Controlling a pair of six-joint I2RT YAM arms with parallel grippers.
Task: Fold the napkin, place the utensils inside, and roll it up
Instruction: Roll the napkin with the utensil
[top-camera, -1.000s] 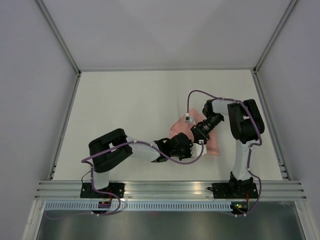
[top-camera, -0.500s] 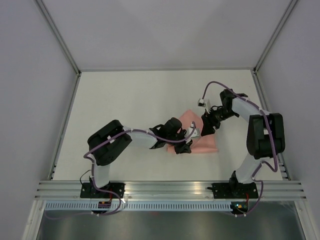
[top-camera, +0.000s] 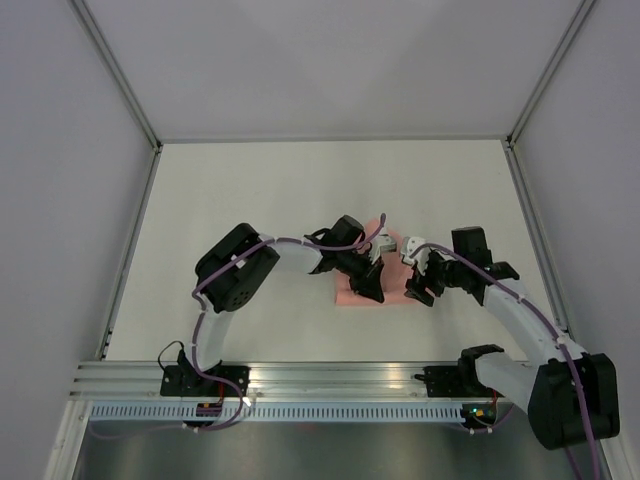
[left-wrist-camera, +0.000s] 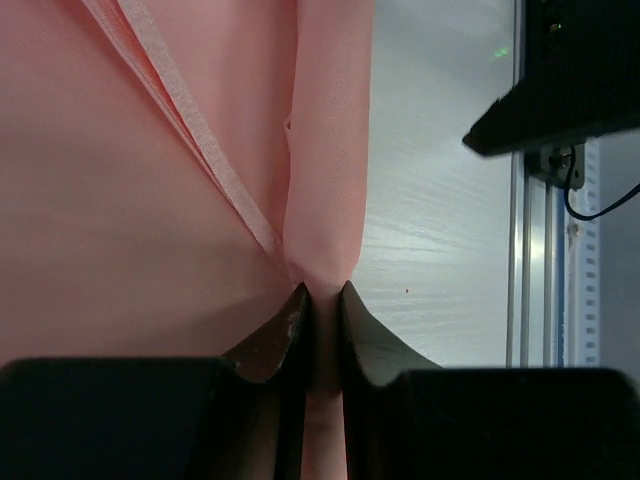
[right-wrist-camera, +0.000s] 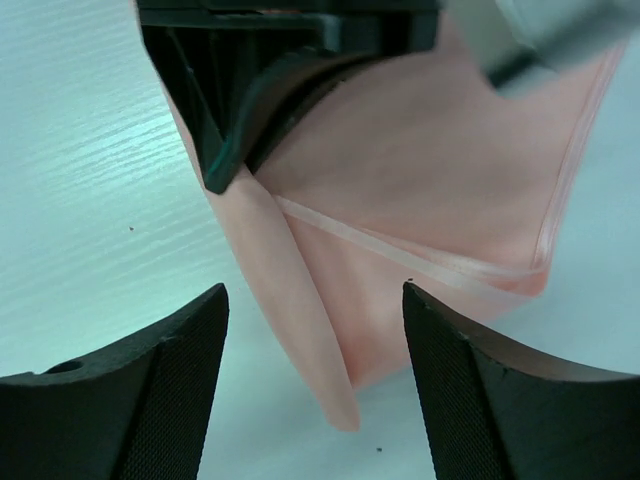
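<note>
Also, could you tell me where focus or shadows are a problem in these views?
Top external: even light, sharp, only soft shadows. Left wrist: napkin fairly crisp, the dark shape at upper right blurred. Right wrist: its pincer sharp, a grey blur in the upper right corner.

Surface (top-camera: 260, 190): bare across the far half and left side; a hand passes freely there.
Centre-right, occupied: napkin (top-camera: 393, 290); left hand (top-camera: 368, 285) clamped on its fold; right hand (top-camera: 420, 288) spread wide just beside it.
Left arm (top-camera: 290, 258) and right arm (top-camera: 510, 305) reach in from the near edge.
Bounds: side walls (top-camera: 60, 220), back wall (top-camera: 330, 60), near-edge rail (top-camera: 330, 378).
</note>
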